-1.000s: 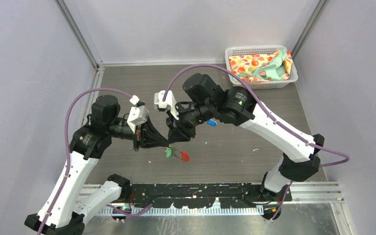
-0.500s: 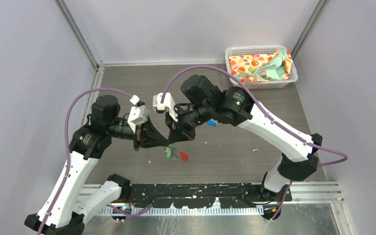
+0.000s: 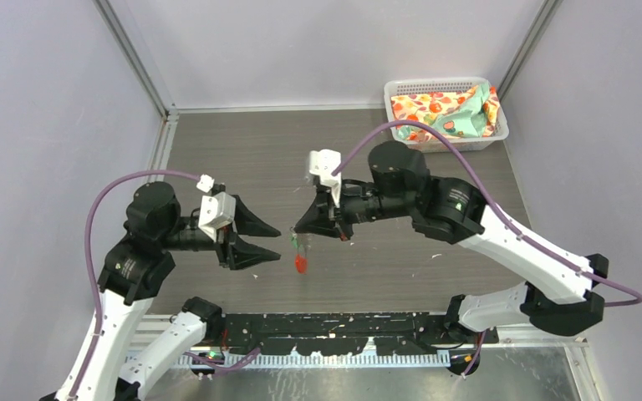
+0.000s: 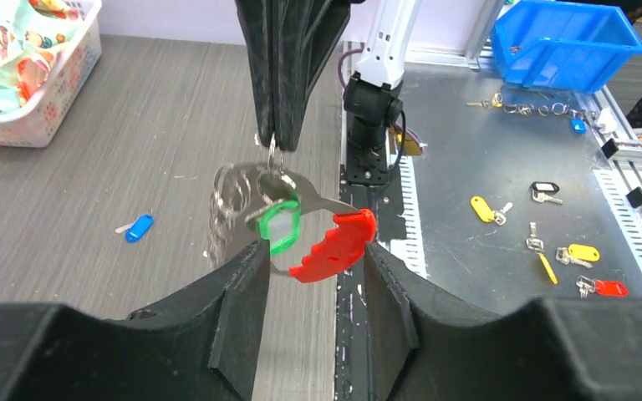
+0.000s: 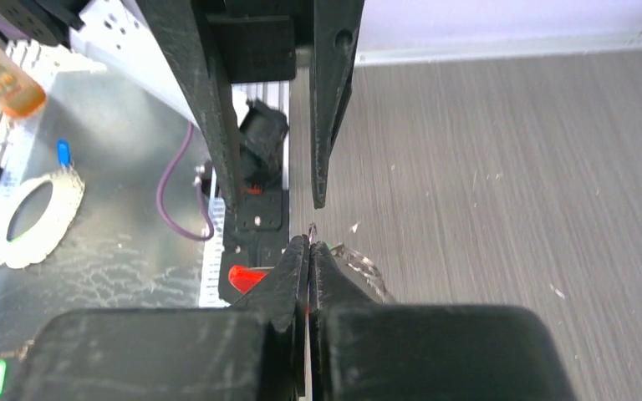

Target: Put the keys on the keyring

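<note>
Centre frame from overhead, we see the right gripper pinched tight on the keyring, which hangs above the table, while the left gripper stands spread just to its left. From the left wrist, we watch the silvery loops, the green key and the red tag dangle beyond that gripper's parted fingers, the blue key lying on the wood at middle left. Low in the right-wrist view, we find the fingers pressed together on the wire, the tag peeking out at their left.
</note>
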`<state>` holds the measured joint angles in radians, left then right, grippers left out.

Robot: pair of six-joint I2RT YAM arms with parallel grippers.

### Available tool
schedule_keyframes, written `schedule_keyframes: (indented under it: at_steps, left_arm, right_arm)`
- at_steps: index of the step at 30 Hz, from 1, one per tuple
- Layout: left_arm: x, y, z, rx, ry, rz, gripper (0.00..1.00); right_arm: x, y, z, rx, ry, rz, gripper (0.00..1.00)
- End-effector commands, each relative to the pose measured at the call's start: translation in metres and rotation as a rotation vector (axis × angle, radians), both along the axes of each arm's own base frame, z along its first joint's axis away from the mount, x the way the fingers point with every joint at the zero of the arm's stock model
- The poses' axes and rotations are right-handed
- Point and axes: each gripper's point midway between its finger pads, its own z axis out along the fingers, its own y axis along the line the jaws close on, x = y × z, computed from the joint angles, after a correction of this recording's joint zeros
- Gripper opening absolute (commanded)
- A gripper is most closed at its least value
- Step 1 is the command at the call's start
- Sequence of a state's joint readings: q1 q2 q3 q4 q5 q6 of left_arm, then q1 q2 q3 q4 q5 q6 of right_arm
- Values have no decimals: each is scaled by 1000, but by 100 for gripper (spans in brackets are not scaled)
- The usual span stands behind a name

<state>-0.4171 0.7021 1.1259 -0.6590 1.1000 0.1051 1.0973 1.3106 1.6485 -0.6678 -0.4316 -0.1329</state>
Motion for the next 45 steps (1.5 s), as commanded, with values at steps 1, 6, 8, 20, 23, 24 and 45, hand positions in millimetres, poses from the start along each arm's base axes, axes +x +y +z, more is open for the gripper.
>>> schedule_keyframes:
  at_steps: [1,6,8,20,23,24,45]
  left_arm:
    - [8,-2,-1,-8,0,33,46]
    - [20,-3,8,-45,-53,85,48]
    - [28,-4,12,-60,-59,116,49]
    - [7,-10,21,-111,5,-12,15]
    - [6,-10,22,-113,5,-17,4]
    - [6,-10,24,-116,5,-17,2]
    - [17,7,2,-43,-24,168,72]
  right_arm:
    - [-3,3,58,272,-47,-12,1]
    - [-6,0,66,357,-48,-11,1]
    - [-7,0,67,376,-31,-13,1]
    - [-1,4,61,437,-7,-50,1]
    - [2,5,59,468,-9,-64,1]
    - [3,5,60,483,-8,-70,1]
    - [-5,-29,122,702,-40,-114,1]
